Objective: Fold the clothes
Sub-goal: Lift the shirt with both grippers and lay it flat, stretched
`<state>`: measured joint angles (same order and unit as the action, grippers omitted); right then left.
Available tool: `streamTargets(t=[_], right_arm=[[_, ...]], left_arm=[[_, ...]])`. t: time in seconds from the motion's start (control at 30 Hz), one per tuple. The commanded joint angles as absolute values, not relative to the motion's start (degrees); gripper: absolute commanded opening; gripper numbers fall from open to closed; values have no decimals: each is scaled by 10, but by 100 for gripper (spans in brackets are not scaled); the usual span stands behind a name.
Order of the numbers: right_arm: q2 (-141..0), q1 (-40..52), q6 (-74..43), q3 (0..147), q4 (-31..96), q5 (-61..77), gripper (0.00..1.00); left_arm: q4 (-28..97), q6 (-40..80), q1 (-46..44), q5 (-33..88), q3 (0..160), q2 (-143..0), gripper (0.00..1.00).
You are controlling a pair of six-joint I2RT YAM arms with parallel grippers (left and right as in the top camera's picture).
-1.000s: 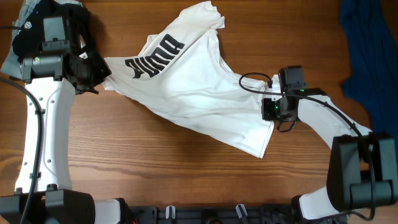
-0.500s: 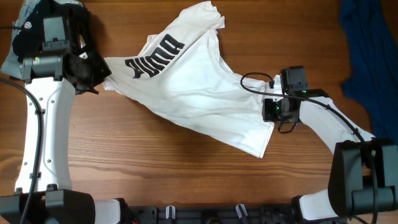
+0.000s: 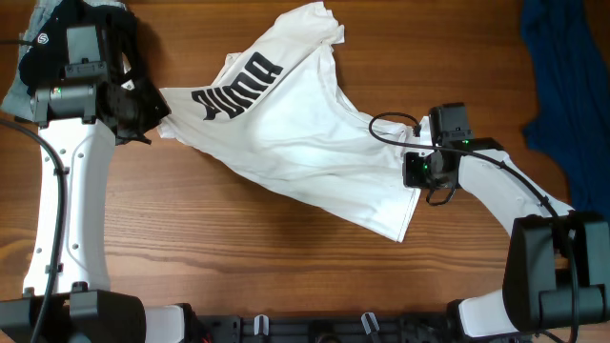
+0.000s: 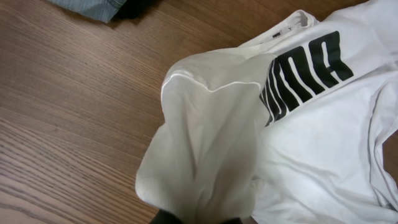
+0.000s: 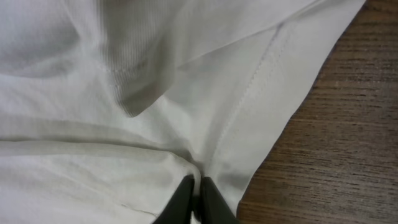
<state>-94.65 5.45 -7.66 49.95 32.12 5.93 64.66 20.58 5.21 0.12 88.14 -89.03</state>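
**Clerk:** Position of the garment?

**Inspector:** The white short-sleeved cotton T-shirt [image 3: 305, 143] lies spread and creased across the middle of the brown wooden worktop [image 3: 238, 257]. It runs on a slant from far left to near right. Its bold black block lettering [image 3: 238, 88] faces up at the far-left part. One corner points toward the far edge, and the hem corner lies toward the near right.

**Clerk:** Left end effector?

**Inspector:** The left end effector [image 3: 157, 116] sits at the shirt's left edge. In the left wrist view a sleeve [image 4: 205, 143] bulges upward and gathers into it at the bottom of the frame. It is closed on that cloth, though the fabric covers most of the fingers.

**Clerk:** Right end effector?

**Inspector:** The right end effector [image 5: 194, 198] is at the right edge of the T-shirt, just beside the stitched hem [image 5: 249, 93]. Its black fingers [image 5: 182, 199] are pressed narrow, with a ridge of white cloth pinched between them.

**Clerk:** Other items?

**Inspector:** A crumpled dark blue garment [image 3: 562, 76] lies at the far right, well apart from the shirt. A black garment [image 4: 134, 7] and a pale grey-blue garment [image 4: 93, 6] lie at the far left, partly under the left arm.
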Motion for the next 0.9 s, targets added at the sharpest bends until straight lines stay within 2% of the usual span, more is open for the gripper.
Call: streamTargets(t=[0.0,0.17,0.27,0.5,0.73,0.87], right_arm=[[-944,56,-77,486,317,56,4],[-941,56,-92,484,304,66,4],[-909,56,-92,548,352,90,4],[-774,53,-90,825,550,27,4],[-722,4,-74,1067,602,20,4],[-703,-4,-50,1192,647,10,4]], left_arm=[[644,197,50,0,891,-890,4],[642,197,50,0,891,-890,4],[642,196,50,0,912,-877,4],[639,197,50,-13,1001,-750,4],[545,198,50,-28,1002,-588,4],[537,199,50,-19,1025,-532,4]])
